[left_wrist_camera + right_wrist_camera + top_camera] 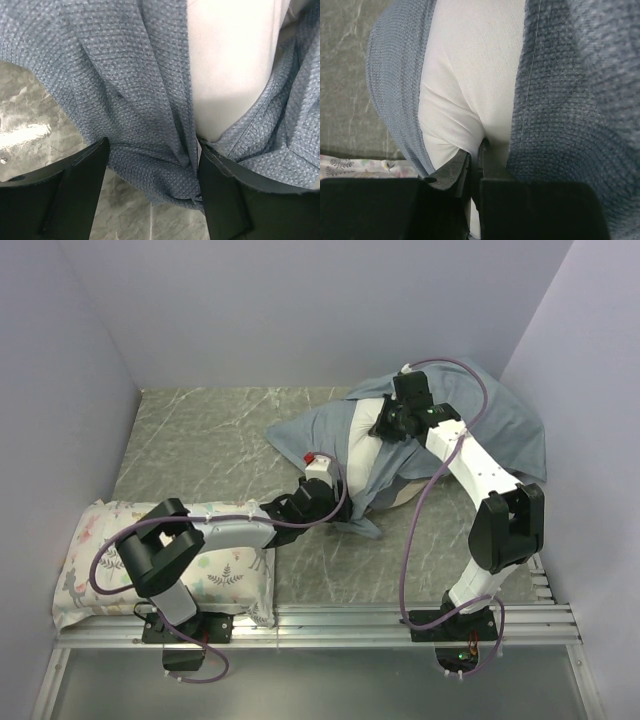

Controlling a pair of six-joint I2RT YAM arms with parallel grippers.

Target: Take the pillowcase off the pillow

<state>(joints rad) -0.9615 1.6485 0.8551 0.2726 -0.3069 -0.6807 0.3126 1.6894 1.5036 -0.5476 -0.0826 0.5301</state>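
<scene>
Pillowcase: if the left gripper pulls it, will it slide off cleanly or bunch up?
Probably floppy: the pillowcase hangs in deep folds, so it should bunch, not hold shape. Its coarse weave may drag on the pillow. The right gripper, pinching the pillow, likely anchors it.

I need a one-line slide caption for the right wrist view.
Right gripper pinches the white pillow where the grey-blue pillowcase parts open.
</scene>
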